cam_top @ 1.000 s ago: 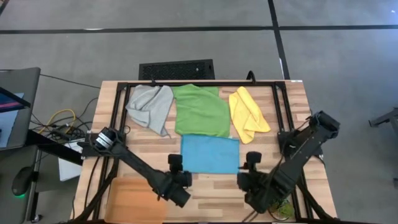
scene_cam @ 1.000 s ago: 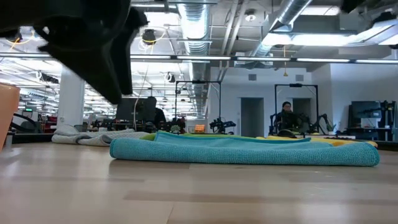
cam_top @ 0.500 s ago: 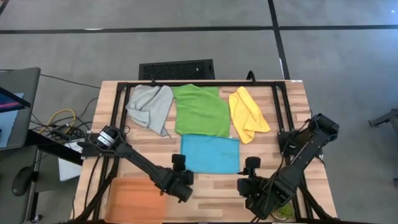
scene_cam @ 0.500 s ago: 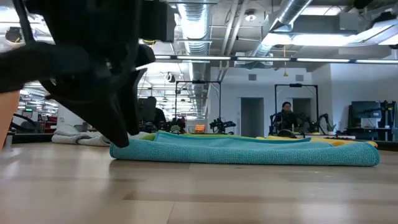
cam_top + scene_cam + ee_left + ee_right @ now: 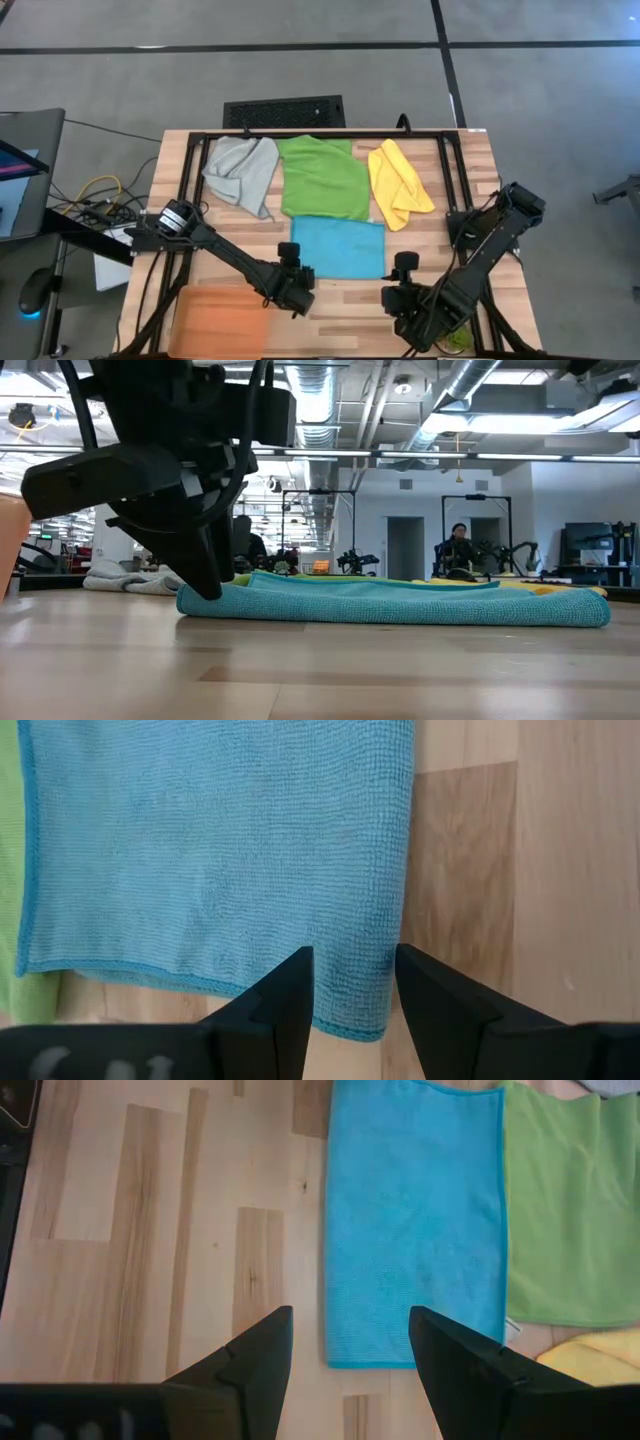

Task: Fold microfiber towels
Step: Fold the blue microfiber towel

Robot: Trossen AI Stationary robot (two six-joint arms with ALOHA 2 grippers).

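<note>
On the wooden bench (image 5: 330,295) I see the teal towel (image 5: 338,247) lying flat at the front centre, just before the green towel (image 5: 322,178). My left pincer (image 5: 353,982) is spread over the teal towel's near left corner. My right pincer (image 5: 350,1342) is spread too, above bare wood near its right corner.

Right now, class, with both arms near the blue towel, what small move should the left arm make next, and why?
Probably lower the left gripper a little and close its fingers on the teal blue towel. Its open fingers straddle that towel's near left corner, not yet pinching it. The right gripper, also open, hangs short of the other near corner.
</note>
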